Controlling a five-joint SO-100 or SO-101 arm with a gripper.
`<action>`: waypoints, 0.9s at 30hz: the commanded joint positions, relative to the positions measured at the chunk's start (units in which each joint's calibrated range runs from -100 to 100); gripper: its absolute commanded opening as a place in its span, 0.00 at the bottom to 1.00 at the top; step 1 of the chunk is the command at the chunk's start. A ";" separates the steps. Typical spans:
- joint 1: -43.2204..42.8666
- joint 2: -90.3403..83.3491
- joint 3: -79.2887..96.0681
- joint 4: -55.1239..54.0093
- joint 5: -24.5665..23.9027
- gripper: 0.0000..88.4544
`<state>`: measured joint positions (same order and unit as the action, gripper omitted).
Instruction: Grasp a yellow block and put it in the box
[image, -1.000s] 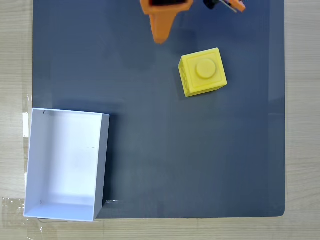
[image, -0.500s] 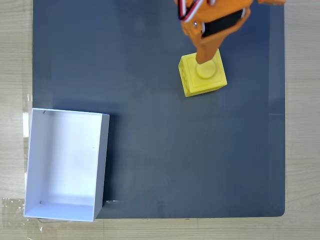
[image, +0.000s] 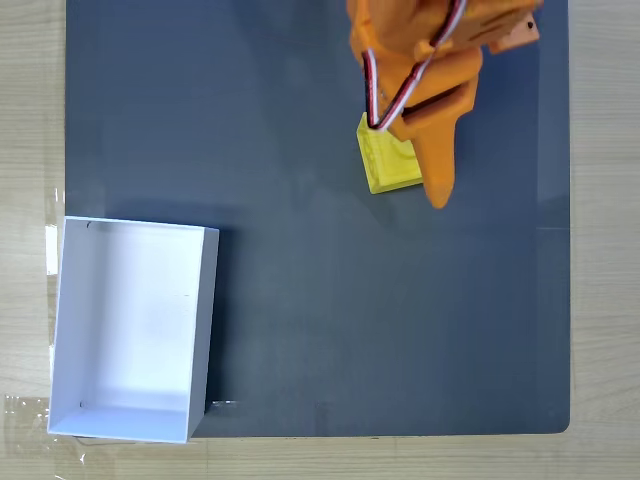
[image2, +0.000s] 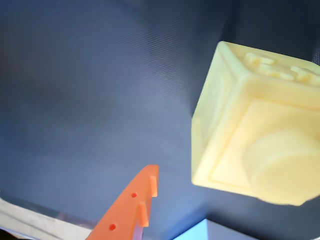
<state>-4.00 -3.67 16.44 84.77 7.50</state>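
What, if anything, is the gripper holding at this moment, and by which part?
Nothing yet, as far as can be seen. The gripper is down over the yellow block, which sits on the mat; in the wrist view one finger stands clear of the block's side.

Bright orange gripper with red-and-white wires, over a yellow block that looks paler lemon up close. Plain white box, matte dark grey mat, light wood-grain table.
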 joint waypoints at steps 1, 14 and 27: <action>-0.54 2.82 -0.02 -3.44 -0.16 0.61; -4.08 14.01 -0.02 -9.64 -0.21 0.55; -3.74 12.65 -3.64 -9.64 -1.57 0.16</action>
<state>-7.96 10.41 14.54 75.08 5.92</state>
